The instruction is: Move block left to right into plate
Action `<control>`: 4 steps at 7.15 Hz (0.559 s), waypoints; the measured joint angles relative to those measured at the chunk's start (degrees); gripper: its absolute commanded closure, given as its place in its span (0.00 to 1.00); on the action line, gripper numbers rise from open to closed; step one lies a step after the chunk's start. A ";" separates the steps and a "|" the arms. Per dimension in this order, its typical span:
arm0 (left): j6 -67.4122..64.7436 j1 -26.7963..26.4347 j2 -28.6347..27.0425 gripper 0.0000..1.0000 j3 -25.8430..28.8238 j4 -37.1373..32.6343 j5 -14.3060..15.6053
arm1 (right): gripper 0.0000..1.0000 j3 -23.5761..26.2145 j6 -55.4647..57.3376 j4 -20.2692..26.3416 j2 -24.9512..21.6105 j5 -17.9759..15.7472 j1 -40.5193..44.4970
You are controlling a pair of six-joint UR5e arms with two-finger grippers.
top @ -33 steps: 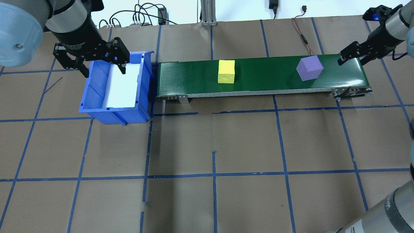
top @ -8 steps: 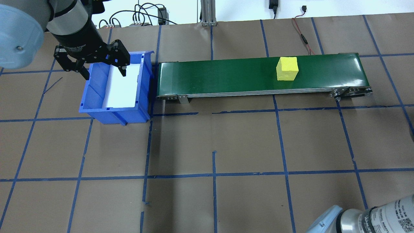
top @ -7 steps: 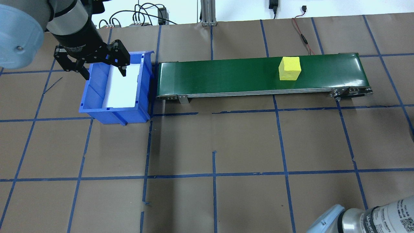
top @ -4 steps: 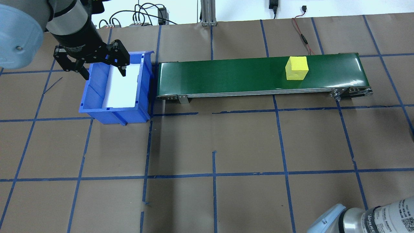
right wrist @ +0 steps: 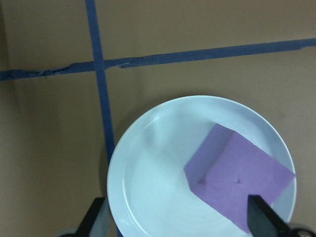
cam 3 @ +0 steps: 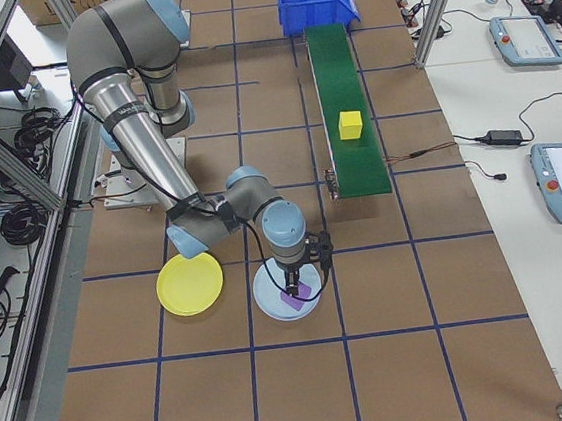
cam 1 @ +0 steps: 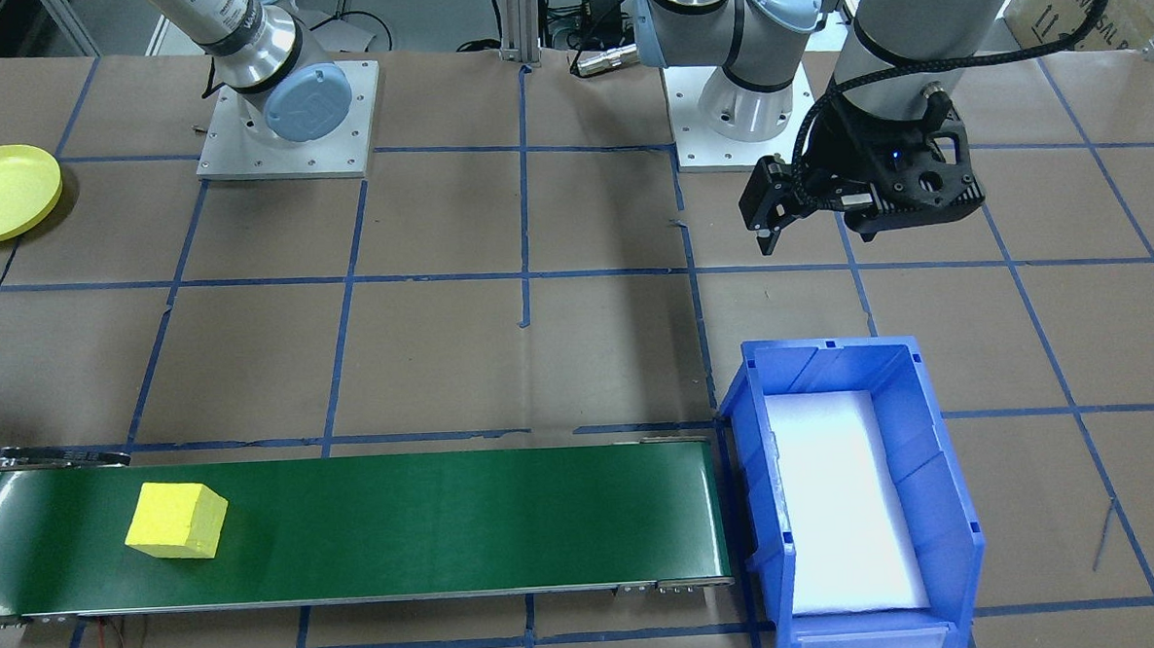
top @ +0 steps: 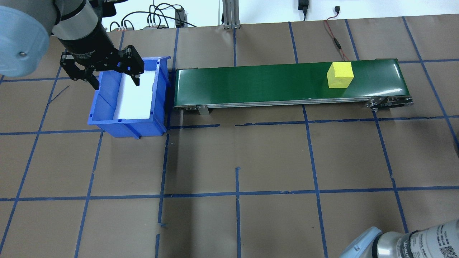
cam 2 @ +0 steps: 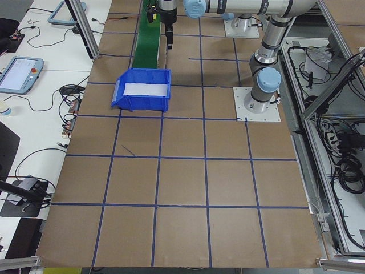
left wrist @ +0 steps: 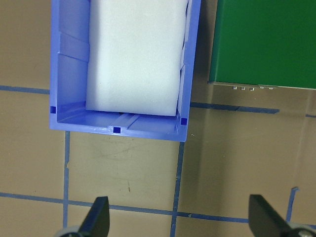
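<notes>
Now your purple foam cube [right wrist: 240, 180] sits in the pale blue round plate [right wrist: 153, 163].
Your right gripper [right wrist: 175, 224] hovers directly above, fingers wide and empty; the yellow foam cube [top: 340, 74] waits upper right on the green belt [top: 251, 82].

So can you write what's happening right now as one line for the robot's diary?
purple block: in pale blue plate | right gripper: open above it | yellow block: on green conveyor | left gripper: open over blue bin

Left gripper [top: 111, 74] and right gripper [right wrist: 175, 222] both spread wide.
</notes>
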 measured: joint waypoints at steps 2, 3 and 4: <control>-0.02 0.00 0.00 0.00 -0.03 0.00 -0.02 | 0.00 -2.30 8.57 0.76 -2.05 0.20 7.77; -0.03 0.01 -0.01 0.00 -0.02 0.00 -0.04 | 0.00 -3.80 13.11 0.80 -2.15 1.24 11.90; -0.02 0.00 -0.01 0.00 0.00 0.00 -0.04 | 0.00 -4.66 17.01 0.77 -2.11 3.59 15.44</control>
